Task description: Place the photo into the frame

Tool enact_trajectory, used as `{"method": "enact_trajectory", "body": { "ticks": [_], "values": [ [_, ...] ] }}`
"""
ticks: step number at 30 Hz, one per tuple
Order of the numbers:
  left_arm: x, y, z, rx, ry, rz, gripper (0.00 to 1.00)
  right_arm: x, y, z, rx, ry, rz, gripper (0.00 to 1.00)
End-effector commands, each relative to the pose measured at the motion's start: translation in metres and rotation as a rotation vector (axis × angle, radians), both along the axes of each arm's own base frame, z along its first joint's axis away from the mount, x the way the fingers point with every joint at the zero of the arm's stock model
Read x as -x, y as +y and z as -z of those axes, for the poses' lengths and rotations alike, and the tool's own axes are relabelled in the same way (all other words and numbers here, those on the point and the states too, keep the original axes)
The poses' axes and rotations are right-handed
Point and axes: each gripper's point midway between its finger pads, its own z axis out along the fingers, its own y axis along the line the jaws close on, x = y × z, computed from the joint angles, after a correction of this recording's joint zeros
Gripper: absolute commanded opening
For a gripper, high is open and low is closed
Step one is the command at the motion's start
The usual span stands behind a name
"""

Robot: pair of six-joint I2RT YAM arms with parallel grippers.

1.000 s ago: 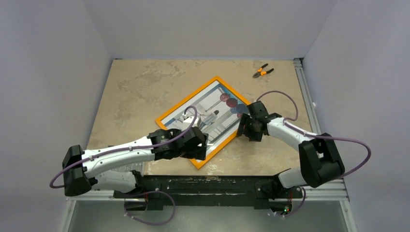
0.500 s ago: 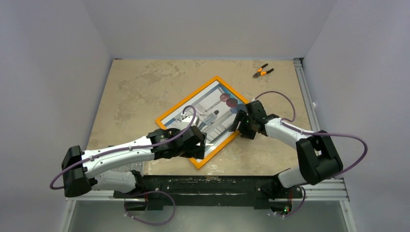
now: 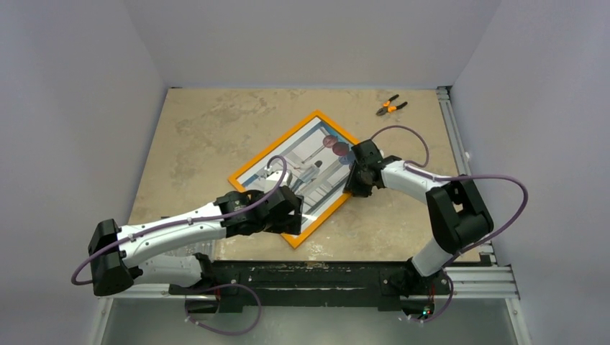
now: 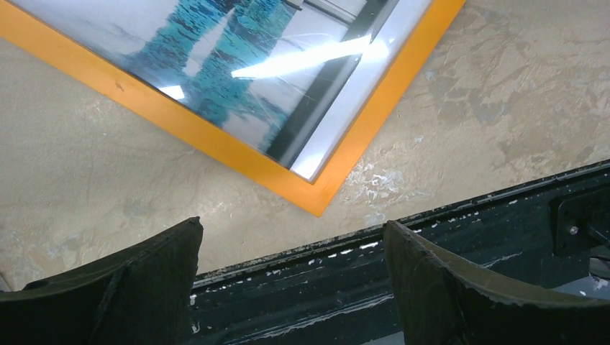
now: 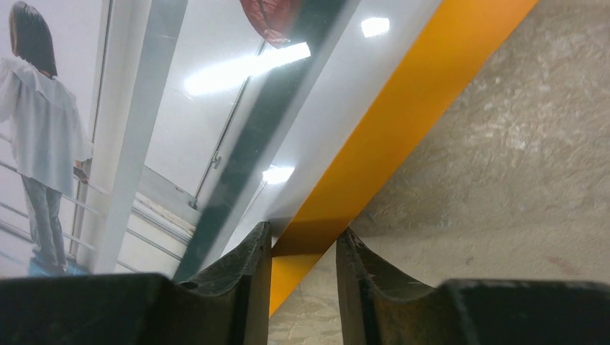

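Observation:
The frame (image 3: pixel 273 146), thin and orange-bordered, lies flat and slanted mid-table with the photo (image 3: pixel 309 154) of a person on pale steps inside it. My right gripper (image 3: pixel 351 188) points down on the frame's right side. In the right wrist view its two fingers (image 5: pixel 303 231) stand narrow, one over the glossy photo (image 5: pixel 144 129) and one over the table, with the orange border (image 5: pixel 403 122) pinched between them. My left gripper (image 3: pixel 291 219) hovers over the frame's near corner. It is wide open and holds nothing (image 4: pixel 293 226); the frame's corner (image 4: pixel 180 122) lies just beyond its tips.
Orange-handled pliers (image 3: pixel 390 107) lie at the table's far right. A black rail (image 3: pixel 324 277) runs along the near edge, on the near side of the left fingers (image 4: pixel 431 244). Grey walls close in the left, the right and the back.
The right gripper has moved left along the frame's right side and narrowed its jaws onto the border. The frame has shifted slightly left. The left arm has drawn back a little, still open.

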Motion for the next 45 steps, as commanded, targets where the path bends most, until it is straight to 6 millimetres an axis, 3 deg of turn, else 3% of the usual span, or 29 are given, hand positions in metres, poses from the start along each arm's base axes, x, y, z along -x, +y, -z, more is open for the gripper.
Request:
{"method": "enact_trajectory", "body": {
  "ticks": [1, 8, 20, 23, 24, 26, 31, 37, 45],
  "values": [
    [-0.005, 0.013, -0.001, -0.019, -0.026, -0.016, 0.93, 0.024, -0.052, 0.038, 0.299, 0.129, -0.061, 0.18],
    [-0.007, 0.017, 0.006, -0.007, -0.010, -0.028, 0.93, 0.003, -0.055, 0.012, 0.375, 0.098, -0.175, 0.00],
    [-0.019, 0.025, 0.018, 0.107, 0.043, -0.060, 0.93, -0.027, -0.087, -0.017, 0.554, 0.064, -0.259, 0.01],
    [-0.033, 0.032, 0.018, 0.113, 0.043, -0.090, 0.94, -0.028, -0.087, -0.025, 0.522, 0.038, -0.207, 0.46],
    [-0.039, 0.034, 0.017, 0.115, 0.041, -0.102, 0.94, -0.026, -0.085, -0.029, 0.497, 0.023, -0.190, 0.57],
    [-0.053, 0.041, 0.014, 0.111, 0.036, -0.129, 0.94, -0.023, -0.080, -0.036, 0.441, -0.005, -0.160, 0.67],
    [-0.093, 0.068, 0.019, 0.077, 0.045, -0.230, 0.96, -0.003, -0.062, -0.042, 0.219, -0.045, -0.101, 0.72],
    [-0.136, 0.098, 0.043, 0.049, 0.106, -0.355, 0.96, 0.028, -0.019, -0.031, -0.110, -0.051, -0.092, 0.72],
    [-0.163, 0.104, 0.093, 0.041, 0.245, -0.380, 0.96, 0.034, -0.001, 0.001, -0.197, 0.055, -0.091, 0.72]
  ]
}}
